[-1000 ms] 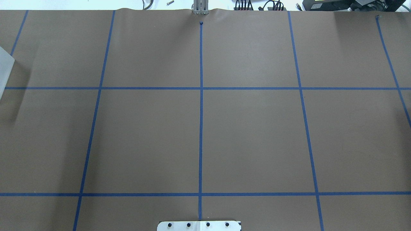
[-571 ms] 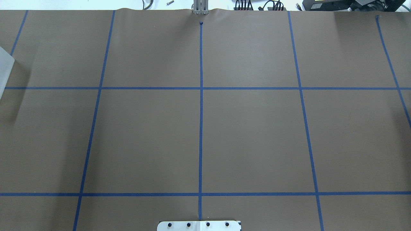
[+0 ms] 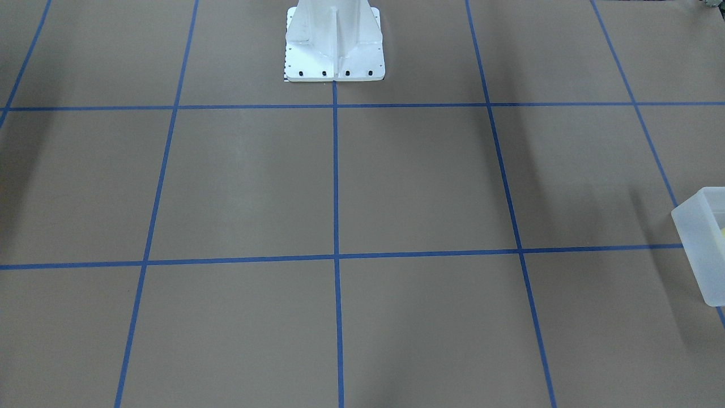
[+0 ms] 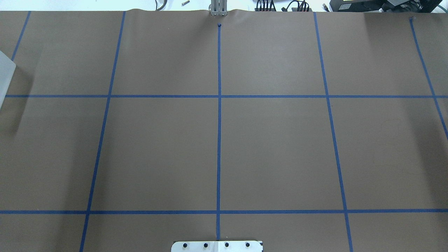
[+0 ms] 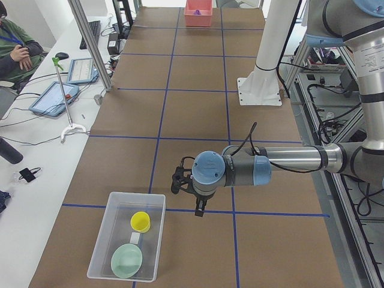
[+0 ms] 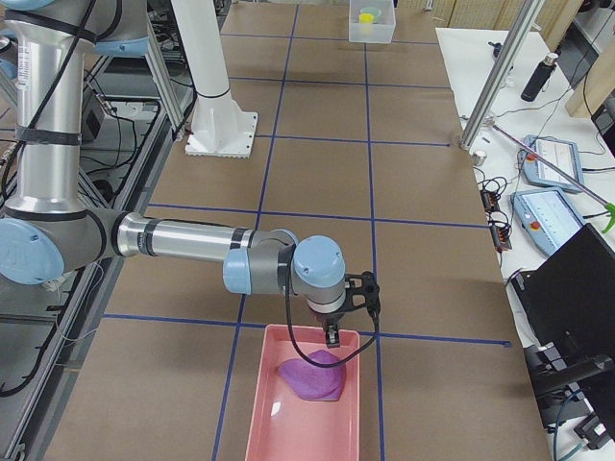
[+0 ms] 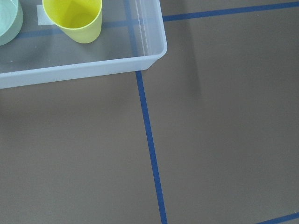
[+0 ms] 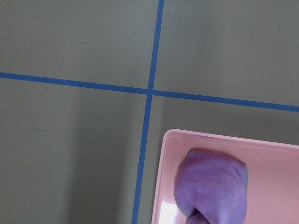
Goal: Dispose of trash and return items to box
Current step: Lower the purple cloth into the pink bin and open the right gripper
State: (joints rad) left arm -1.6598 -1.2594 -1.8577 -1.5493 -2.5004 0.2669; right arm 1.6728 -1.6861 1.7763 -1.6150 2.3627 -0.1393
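Both tools are hanging off the work, and I am finding neither one touching anything. Left tool [image 5: 198, 207] is pointing down over the table [image 5: 198, 120], just beside the box [image 5: 157, 240] and outside its wall. Right tool [image 6: 332, 336] is hovering above the end rim of the pink tray [image 6: 352, 413], near the purple cloth [image 6: 312, 376] lying inside it. Only the side cameras are showing these tools, so I cannot tell how far either is open. I am seeing nothing hanging from either.

The yellow cup [image 7: 73, 18] is standing upright inside the box, next to a mint-green bowl [image 5: 126, 260]. I am judging these to be items sitting where the task wants them. The cloth in the tray is, I am judging, the discarded trash. On that footing the sorting is looking finished or nearly so.
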